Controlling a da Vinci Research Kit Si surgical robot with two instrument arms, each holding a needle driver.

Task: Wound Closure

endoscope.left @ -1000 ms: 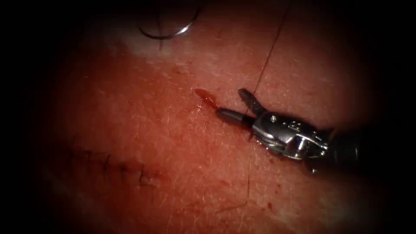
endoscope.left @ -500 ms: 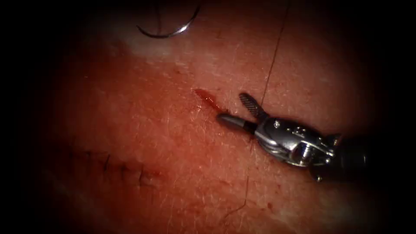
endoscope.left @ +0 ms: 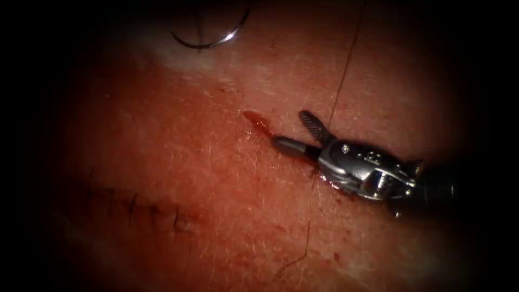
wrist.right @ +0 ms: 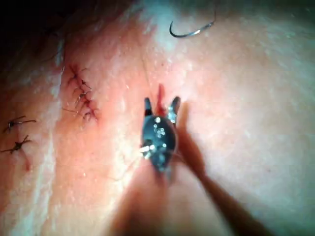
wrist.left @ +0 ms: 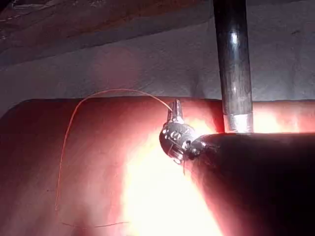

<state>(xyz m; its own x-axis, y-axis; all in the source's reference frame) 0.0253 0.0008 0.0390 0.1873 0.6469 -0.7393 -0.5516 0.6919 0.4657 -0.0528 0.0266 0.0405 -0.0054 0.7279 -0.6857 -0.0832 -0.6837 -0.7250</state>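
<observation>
Right tool over the cut, jaws spread and empty

The right tool [endoscope.left: 294,132] reaches in low from the right, its shaft slanting up-left across the tissue [endoscope.left: 205,178], jaws parted around the near end of the small cut [endoscope.left: 257,123] with its red fluid, gripping nothing. The needle [endoscope.left: 211,37] lies loose on the tissue, well away at the far edge. The thread [endoscope.left: 339,81] runs past the upper jaw. An older stitched line [endoscope.left: 151,208] sits left.
</observation>
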